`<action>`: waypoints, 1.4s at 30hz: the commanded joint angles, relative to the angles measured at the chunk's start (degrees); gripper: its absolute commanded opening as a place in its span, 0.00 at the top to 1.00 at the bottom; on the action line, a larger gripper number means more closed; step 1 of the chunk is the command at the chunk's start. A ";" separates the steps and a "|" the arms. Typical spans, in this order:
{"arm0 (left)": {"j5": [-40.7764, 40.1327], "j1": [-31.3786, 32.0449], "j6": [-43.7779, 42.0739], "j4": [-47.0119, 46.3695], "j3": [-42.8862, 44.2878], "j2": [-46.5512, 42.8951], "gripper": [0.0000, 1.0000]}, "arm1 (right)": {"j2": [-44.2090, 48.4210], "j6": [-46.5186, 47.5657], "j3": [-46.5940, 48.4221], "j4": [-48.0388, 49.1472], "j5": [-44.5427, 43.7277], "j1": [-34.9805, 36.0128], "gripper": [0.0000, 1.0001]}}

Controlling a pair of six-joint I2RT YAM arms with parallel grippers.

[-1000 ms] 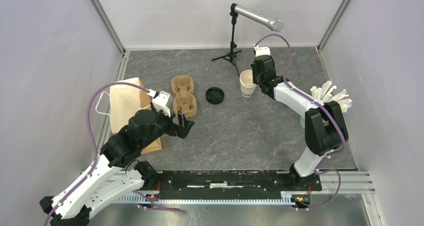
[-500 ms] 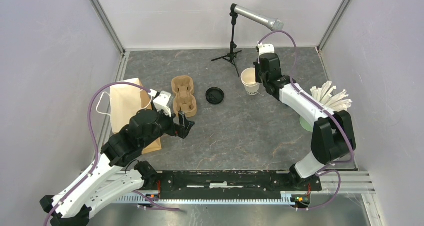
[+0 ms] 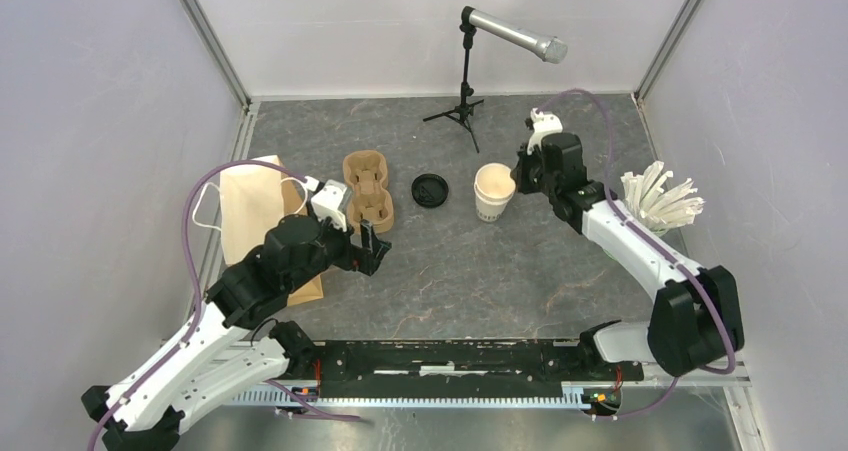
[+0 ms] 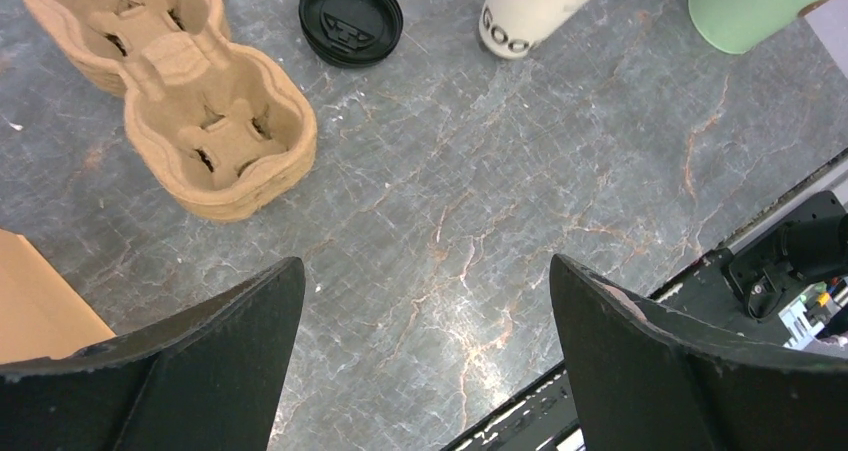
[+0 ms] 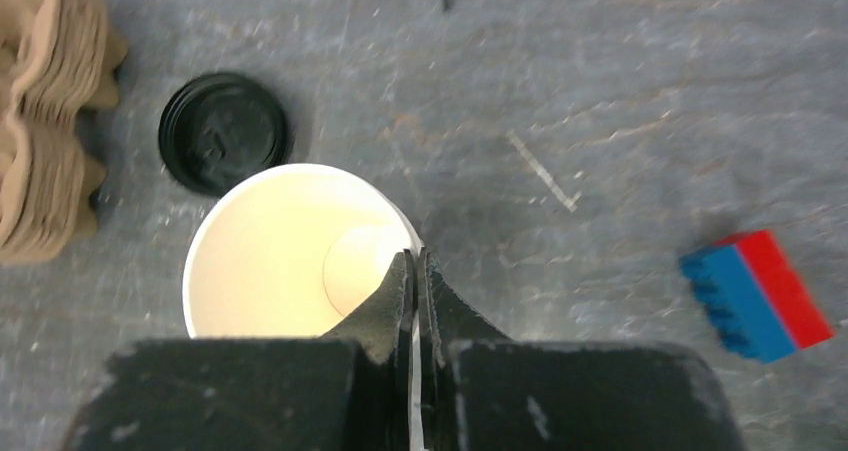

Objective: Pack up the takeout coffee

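Observation:
Two takeout coffee cups, one nested in the other, white with dark lettering and no lid on, are right of centre and look empty inside (image 5: 270,261). My right gripper (image 3: 515,176) is shut on their right rim, one finger inside the cups and one outside (image 5: 412,261). A black lid (image 3: 430,190) lies flat on the table just left of the cups, also seen in the right wrist view (image 5: 225,133). My left gripper (image 3: 365,246) hangs open over bare table (image 4: 425,271), just in front of the brown cup carrier (image 3: 367,191), holding nothing.
A brown paper bag (image 3: 255,211) lies at the left, partly under the left arm. A pale green cup of white wrapped straws (image 3: 655,201) stands at the right. A microphone on a tripod (image 3: 465,71) is at the back. A blue-and-red block (image 5: 757,293) lies right of the cups.
My right gripper closed on the cups' rim and carried the cups nearer. The right arm drew in. The left arm barely moved.

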State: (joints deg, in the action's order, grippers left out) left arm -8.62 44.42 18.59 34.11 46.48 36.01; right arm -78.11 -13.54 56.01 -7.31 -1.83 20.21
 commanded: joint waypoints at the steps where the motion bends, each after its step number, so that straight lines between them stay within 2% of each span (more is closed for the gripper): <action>1: 3.81 -0.15 2.75 -3.71 3.68 4.15 0.04 | 5.39 -2.56 -6.54 2.05 8.25 -0.01 1.00; 9: 8.36 -0.13 8.26 -5.54 15.67 20.81 0.13 | 13.18 -3.45 -12.30 2.71 11.25 0.11 0.99; 12: 11.23 -0.08 6.92 -5.63 18.12 25.62 0.13 | 14.69 -2.50 -11.20 1.33 10.64 0.12 1.00; 17: 11.39 -0.13 2.76 -5.01 19.38 28.39 0.11 | 16.42 0.26 -5.24 -2.76 8.34 0.10 1.00; 22: 11.19 -0.13 -0.38 -3.00 20.17 25.95 0.07 | 18.85 0.84 -4.45 -4.21 14.06 0.80 1.00; 25: 10.49 -0.11 -2.15 -3.62 19.00 22.22 0.04 | 20.87 0.40 -5.65 -4.90 14.97 3.65 1.00; 27: 10.15 -0.13 -3.12 -4.66 17.68 19.42 0.00 | 22.02 -0.19 -6.77 -4.93 14.74 6.57 1.00; 34: 7.75 -0.11 -5.18 -9.30 11.98 11.01 0.00 | 23.69 -4.07 -11.40 -2.63 12.18 16.62 1.00; 42: 6.11 -0.12 -5.80 -9.32 9.69 9.30 0.00 | 21.23 -5.61 -15.79 -0.29 6.53 25.22 1.00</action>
State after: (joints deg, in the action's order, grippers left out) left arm -1.04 44.38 16.03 27.05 57.08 45.19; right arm -55.75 -17.82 41.30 -11.00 8.95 42.33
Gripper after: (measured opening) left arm 0.994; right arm 0.012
